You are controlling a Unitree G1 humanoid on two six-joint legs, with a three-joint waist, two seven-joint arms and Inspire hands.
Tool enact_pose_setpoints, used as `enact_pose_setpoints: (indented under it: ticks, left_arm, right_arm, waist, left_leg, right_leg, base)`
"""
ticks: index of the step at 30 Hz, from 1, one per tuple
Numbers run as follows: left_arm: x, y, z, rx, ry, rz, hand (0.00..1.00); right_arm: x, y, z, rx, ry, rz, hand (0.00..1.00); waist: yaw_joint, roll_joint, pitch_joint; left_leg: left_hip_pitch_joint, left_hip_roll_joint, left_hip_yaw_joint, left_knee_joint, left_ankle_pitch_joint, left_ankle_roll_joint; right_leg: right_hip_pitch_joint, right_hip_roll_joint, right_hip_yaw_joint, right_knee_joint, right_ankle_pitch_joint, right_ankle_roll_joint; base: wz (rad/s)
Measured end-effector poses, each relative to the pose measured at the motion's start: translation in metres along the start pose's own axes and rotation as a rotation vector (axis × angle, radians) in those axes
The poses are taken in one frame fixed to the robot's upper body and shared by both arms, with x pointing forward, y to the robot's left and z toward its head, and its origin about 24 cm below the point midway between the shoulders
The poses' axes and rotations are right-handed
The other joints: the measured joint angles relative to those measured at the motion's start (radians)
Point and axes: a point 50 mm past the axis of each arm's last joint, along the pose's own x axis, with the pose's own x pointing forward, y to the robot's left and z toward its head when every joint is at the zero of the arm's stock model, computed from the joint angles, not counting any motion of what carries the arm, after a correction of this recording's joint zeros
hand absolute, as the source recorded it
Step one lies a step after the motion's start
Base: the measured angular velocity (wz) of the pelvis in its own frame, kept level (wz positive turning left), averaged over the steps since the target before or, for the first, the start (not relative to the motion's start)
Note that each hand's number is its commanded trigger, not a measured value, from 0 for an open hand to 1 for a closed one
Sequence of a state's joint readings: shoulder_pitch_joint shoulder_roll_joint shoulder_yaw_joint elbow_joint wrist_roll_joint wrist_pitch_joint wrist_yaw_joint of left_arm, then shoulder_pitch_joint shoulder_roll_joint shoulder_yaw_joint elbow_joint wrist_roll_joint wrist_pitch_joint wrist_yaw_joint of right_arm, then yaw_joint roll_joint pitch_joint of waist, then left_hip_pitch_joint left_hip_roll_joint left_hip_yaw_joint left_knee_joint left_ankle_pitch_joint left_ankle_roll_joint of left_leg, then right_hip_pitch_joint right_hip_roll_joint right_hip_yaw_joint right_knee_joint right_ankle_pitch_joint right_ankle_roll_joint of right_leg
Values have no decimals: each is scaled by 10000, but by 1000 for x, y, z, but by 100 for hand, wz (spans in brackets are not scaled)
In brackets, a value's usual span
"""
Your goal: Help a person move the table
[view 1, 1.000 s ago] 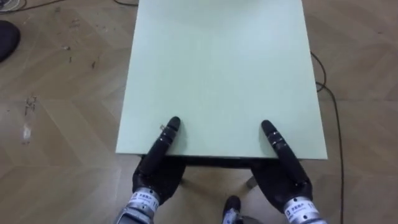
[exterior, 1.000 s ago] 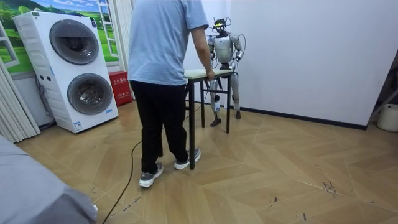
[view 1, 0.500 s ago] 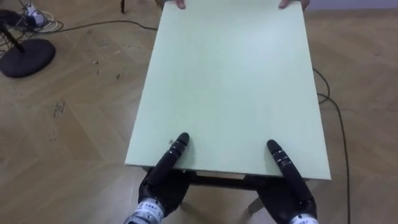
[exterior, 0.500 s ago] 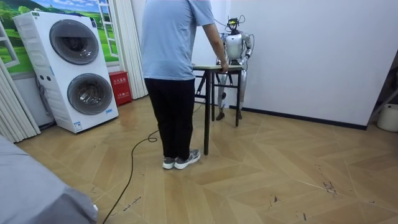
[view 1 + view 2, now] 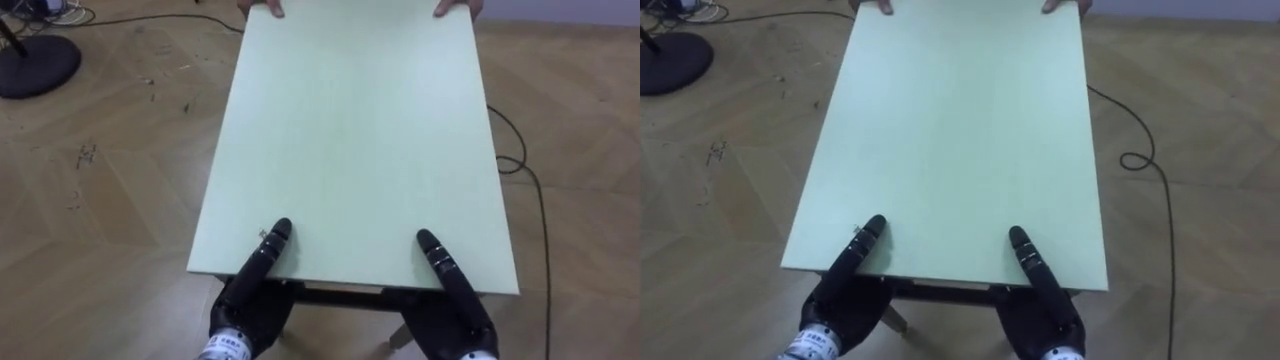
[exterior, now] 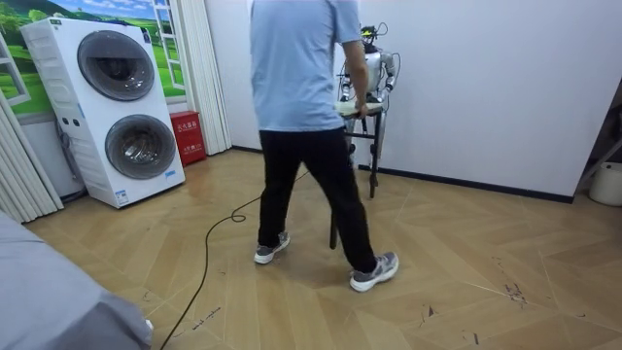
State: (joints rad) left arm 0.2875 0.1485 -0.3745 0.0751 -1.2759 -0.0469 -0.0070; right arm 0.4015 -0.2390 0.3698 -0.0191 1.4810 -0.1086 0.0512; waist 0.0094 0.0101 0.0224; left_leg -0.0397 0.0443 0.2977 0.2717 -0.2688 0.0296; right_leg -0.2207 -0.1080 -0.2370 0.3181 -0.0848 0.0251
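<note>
A pale green table (image 5: 350,130) stretches away from me, its near edge at my hands. My left hand (image 5: 250,290) clamps that edge at the left, thumb lying on top and palm beneath. My right hand (image 5: 455,300) clamps it the same way at the right. At the far edge a person's hands (image 5: 262,8) hold the tabletop at both corners. In the room view the person (image 6: 311,126) strides with back to the camera, holding the table (image 6: 348,109), and I stand behind it by the white wall.
A black round stand base (image 5: 35,65) sits on the wooden floor at the far left. A dark cable (image 5: 530,190) loops along the floor right of the table. Stacked washing machines (image 6: 121,107) and a red box (image 6: 185,136) stand at the room view's left.
The person has stepped toward the room view's right in a long stride, and the table and I have shifted that way with them. Both hands keep their hold on the near edge.
</note>
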Motion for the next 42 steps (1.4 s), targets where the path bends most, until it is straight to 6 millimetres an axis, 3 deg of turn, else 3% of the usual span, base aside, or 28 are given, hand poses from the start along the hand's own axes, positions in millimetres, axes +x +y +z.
enact_pose_setpoints:
  ticks: [6,10,15,17,20,23,25,27,32,34,36,38,39,40,42]
  left_arm:
    - [-2,-1,1,-126,-153,-54,100]
    - [-3,-3,5,-134,-320,-151,100]
    - [-4,-2,6,-51,-349,-150,100]
    - [-4,-2,5,-96,-342,-169,100]
    - [-4,-2,5,-172,-312,-227,100]
    - [-4,-2,5,-218,-305,-246,100]
    - [-4,-3,5,-209,-289,-263,100]
    - [-4,-3,4,-276,-288,-270,100]
    - [-4,-4,3,-404,-310,-342,100]
    - [-4,-4,2,-430,-308,-329,100]
    - [-4,-4,2,-439,-298,-297,100]
    - [-5,-3,2,-409,-298,-242,100]
    - [-5,-2,3,-404,-333,-224,100]
    - [-5,-2,3,-360,-315,-201,100]
    - [-7,-1,2,-377,-283,-173,100]
  right_arm:
    - [3,4,1,-157,-21,191,100]
    - [7,8,0,-207,-16,373,100]
    - [6,6,-1,-179,-4,396,100]
    - [6,6,-1,-197,5,404,100]
    - [6,6,1,-245,-8,458,100]
    - [6,7,1,-329,-29,503,100]
    - [6,7,2,-349,-79,519,100]
    - [7,8,3,-430,-105,573,100]
    - [8,9,5,-625,-200,632,100]
    - [8,9,5,-615,-195,627,100]
    - [8,9,5,-642,-183,605,100]
    - [8,9,3,-631,-117,567,100]
    - [8,9,2,-669,-101,573,100]
    - [7,8,2,-639,-111,532,100]
    - [7,7,4,-650,-129,513,100]
  waist:
    - [280,2,3]
    - [376,12,7]
    - [538,236,40]
    - [570,242,37]
    - [455,245,34]
    - [244,267,19]
    - [-59,323,20]
    - [-3,395,4]
    - [265,524,10]
    - [303,538,16]
    - [395,569,39]
    - [440,569,74]
    - [468,557,76]
    - [295,574,68]
    - [98,587,59]
  left_leg:
    - [-39,54,-432,-43,18,-31]
    - [-240,40,-961,-45,80,-87]
    - [-380,47,-1684,-7,149,-157]
    - [-517,55,-1713,6,231,-191]
    - [-869,155,-1447,92,396,-215]
    - [-1224,480,113,389,472,-172]
    - [-1303,644,1148,490,598,-60]
    - [-1334,643,1318,516,633,-6]
    - [-1407,358,786,516,727,154]
    - [-1390,135,518,460,803,285]
    - [-1350,75,218,375,867,393]
    - [-1378,-88,-450,423,888,435]
    - [-1520,-240,-743,513,887,435]
    - [-1658,-462,-1023,628,896,469]
    - [-1719,-539,-926,628,933,483]
  right_leg:
    - [370,89,-142,-465,24,40]
    - [505,99,-232,-632,-6,91]
    - [893,63,-927,-833,-71,184]
    - [920,25,-1010,-827,-132,204]
    - [1007,-103,-1607,-810,-216,192]
    - [1215,-231,-1922,-782,-434,247]
    - [1484,-361,-2445,-780,-577,335]
    - [1603,-448,-2712,-720,-643,399]
    - [1666,-765,-2928,-202,-766,559]
    - [1608,-1026,-2926,308,-850,563]
    - [1288,-1273,-2866,1096,-873,543]
    - [886,-1186,-2261,1093,-1309,374]
    - [667,-955,-1929,380,-1276,231]
    - [690,-969,-1731,431,-1044,325]
    - [862,-1181,-2340,533,-1158,360]
  base:
    - [21]
    - [38]
    - [47]
    - [56]
    - [78]
    - [95]
    - [105]
    - [65]
    - [44]
    - [44]
    - [37]
    - [41]
    - [82]
    - [97]
    - [96]
